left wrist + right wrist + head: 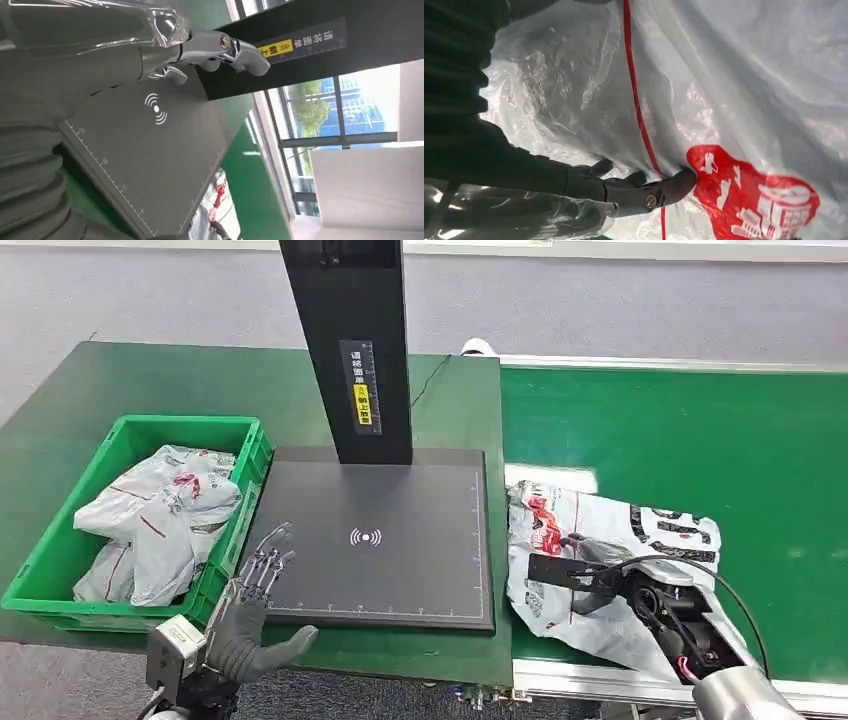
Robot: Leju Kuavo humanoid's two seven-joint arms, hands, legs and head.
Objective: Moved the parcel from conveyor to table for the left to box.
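Our right hand (pixel 600 580) rests on the parcel (pixel 600 540), fingers spread on its plastic, not clamped. The parcel lies on the belt (pixel 700 430) beside the bench's (pixel 200 390) right edge. Our left hand (pixel 250 625) waits open at the near edge.

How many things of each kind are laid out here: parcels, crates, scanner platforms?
Parcels: at least 3. One on the conveyor under the right hand, marked parcel; two or more crumpled bags in the crate, exact number unclear.
Green crates: 1
Black scanner platforms: 1
Total: at least 5

The left hand is empty.
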